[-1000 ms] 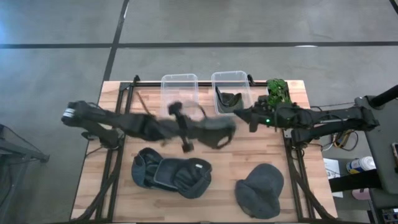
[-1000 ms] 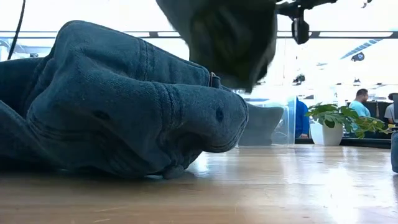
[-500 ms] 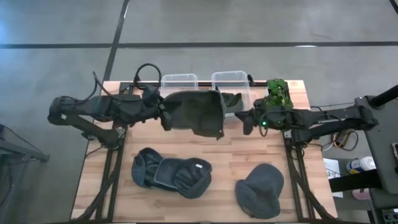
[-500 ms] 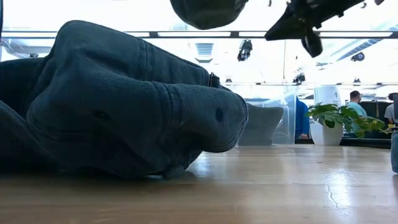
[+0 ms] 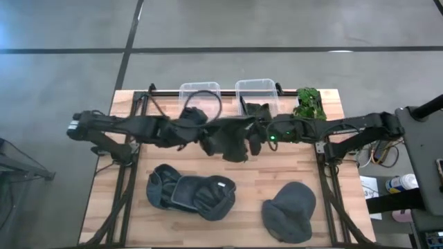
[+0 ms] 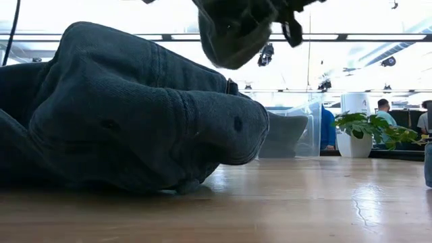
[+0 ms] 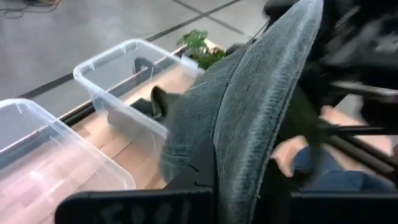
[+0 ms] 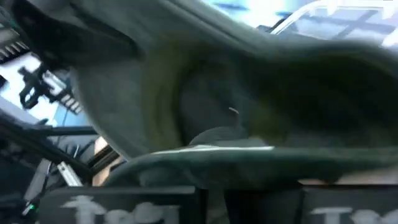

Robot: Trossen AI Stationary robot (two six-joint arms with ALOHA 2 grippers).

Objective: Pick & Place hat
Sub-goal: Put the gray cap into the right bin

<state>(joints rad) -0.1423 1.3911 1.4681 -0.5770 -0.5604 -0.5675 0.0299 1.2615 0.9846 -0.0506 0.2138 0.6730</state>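
Hanging above the middle of the table (image 5: pixel 277 166), a dark green hat (image 5: pixel 228 138) is stretched between both grippers, clear of the wood, just in front of the two clear bins. The left gripper (image 5: pixel 202 137) comes in from the left side with its fingers pinched tight on the hat's edge; its wrist view shows the grey-green fabric (image 7: pixel 261 106) clamped right at the fingers. The right gripper (image 5: pixel 255 135) reaches in from the right side and is closed on the opposite edge, the hat's hollow filling its wrist view (image 8: pixel 236 118). In the low view the hat (image 6: pixel 236 30) hangs at the top, above a blue cap (image 6: pixel 128 115) lying on the table. That blue cap (image 5: pixel 190 194) sits at the front, left of centre, and a grey hat (image 5: pixel 289 211) lies at the front right. The right bin (image 5: pixel 257 88) holds a dark item; the left bin (image 5: pixel 199 91) stands beside it, and a small plant (image 5: pixel 309 102) sits at the far right corner
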